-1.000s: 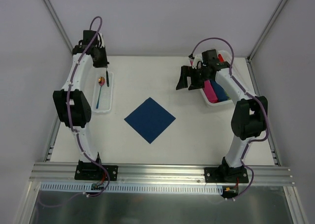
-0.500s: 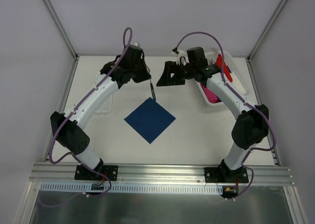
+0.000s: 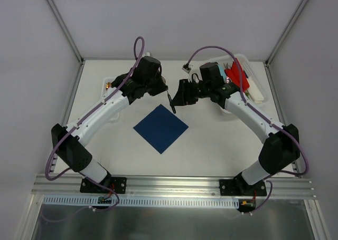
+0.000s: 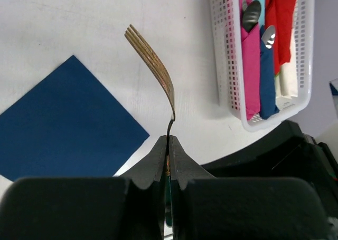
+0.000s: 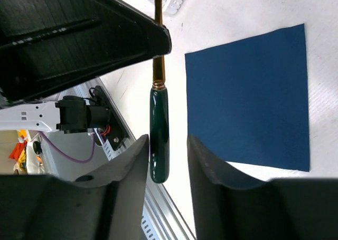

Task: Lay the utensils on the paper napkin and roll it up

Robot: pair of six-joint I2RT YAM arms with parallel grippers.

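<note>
In the left wrist view, the left end effector (image 4: pixel 168 141) is pressed together at lower centre, pinching the neck of a copper fork (image 4: pixel 157 68) whose tines point to the upper left over the white bench (image 4: pixel 63 24). The navy paper napkin (image 4: pixel 63 126) lies flat at left, and a white basket (image 4: pixel 224 66) sits at upper right. In the right wrist view, the right end effector (image 5: pixel 169 141) is spread on either side of the fork's dark green handle, with a gap on one side.

White surface (image 3: pixel 211 145) carries the navy paper napkin (image 3: pixel 160 128) lying flat and corner-on near centre, a white mesh basket (image 4: pixel 224 66) at rear right, and a narrow white tray (image 3: pixel 104 83) at rear left, partly hidden.
</note>
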